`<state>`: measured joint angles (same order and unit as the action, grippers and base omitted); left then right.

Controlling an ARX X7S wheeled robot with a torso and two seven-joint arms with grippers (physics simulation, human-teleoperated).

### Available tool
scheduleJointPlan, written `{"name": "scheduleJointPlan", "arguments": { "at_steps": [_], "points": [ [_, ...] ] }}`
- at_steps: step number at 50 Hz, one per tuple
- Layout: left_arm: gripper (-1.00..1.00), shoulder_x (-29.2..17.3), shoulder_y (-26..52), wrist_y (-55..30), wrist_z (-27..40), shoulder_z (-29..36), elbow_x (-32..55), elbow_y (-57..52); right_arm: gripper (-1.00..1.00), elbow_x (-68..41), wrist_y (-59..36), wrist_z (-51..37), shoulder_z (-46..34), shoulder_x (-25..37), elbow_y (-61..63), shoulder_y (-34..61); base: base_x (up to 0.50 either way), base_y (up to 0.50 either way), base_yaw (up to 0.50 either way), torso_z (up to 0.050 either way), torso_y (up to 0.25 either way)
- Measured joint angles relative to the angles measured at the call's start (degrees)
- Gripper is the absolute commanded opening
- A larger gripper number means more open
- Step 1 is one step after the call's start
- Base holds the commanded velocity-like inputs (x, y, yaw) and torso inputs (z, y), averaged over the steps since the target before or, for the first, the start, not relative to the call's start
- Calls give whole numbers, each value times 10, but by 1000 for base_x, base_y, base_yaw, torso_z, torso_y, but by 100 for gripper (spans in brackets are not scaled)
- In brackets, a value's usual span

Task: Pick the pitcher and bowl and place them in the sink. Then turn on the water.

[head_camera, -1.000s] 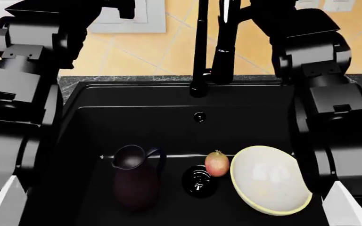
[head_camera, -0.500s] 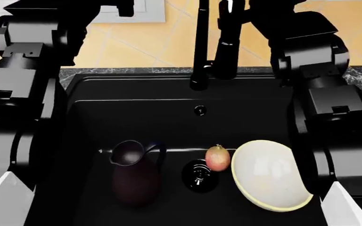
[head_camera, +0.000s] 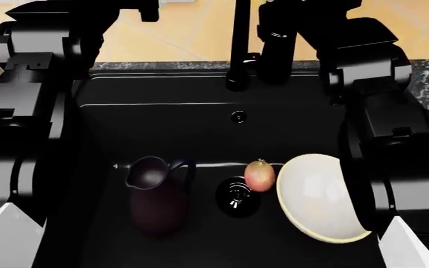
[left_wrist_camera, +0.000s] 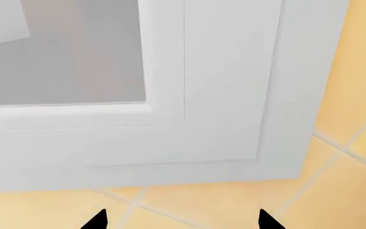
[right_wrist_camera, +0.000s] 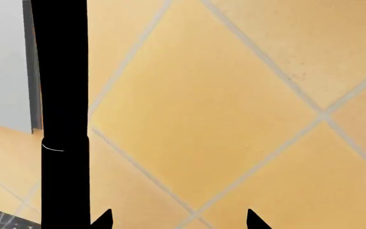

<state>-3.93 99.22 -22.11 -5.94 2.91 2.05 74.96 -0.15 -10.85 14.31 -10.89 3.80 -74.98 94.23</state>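
Pitcher [head_camera: 157,198], dark brown-purple and glossy, stands at 8 o'clock inside the glossy black rectangular sink [head_camera: 162,120]; the cream-white round bowl [head_camera: 317,198] leans at 4 o'clock. Both tools are raised at 12 o'clock, well apart from them: left tool [left_wrist_camera: 179,222] and right tool [right_wrist_camera: 177,220] spread wide, empty, the latter beside the tall black faucet [right_wrist_camera: 62,114].

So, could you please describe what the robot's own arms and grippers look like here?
Both arms, left arm and right arm, are blocky, glossy black segments with rounded joints and white panels low in the head view. Only black pointed fingertips show of the left gripper and right gripper. No cables show.
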Motion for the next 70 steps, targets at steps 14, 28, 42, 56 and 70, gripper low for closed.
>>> {"name": "scheduleJointPlan", "arguments": {
  "at_steps": [14, 28, 42, 56, 70],
  "points": [
    [100, 0, 0, -1, -2, -10, -9, 0, 100, 0, -3, 1, 2, -1, 0, -2, 0, 0, 0, 0, -106],
    [100, 1, 0, -1, -2, -15, -13, 0, 100, 0, -6, 2, 5, -1, 0, -3, 0, 0, 0, 0, -107],
    [100, 0, -3, 1, -2, -18, -15, 0, 100, 0, -7, 3, 8, -2, 0, -6, 0, 0, 0, 0, -106],
    [100, -2, -5, 4, 1, -23, -15, 0, 100, 0, -7, -1, 11, -1, 0, -8, 0, 0, 0, 0, 0],
    [100, -3, -5, 5, 3, -27, -16, 0, 100, -13, -18, -35, 36, 12, 0, -7, 0, 0, 0, 0, 0]
  ]
}}
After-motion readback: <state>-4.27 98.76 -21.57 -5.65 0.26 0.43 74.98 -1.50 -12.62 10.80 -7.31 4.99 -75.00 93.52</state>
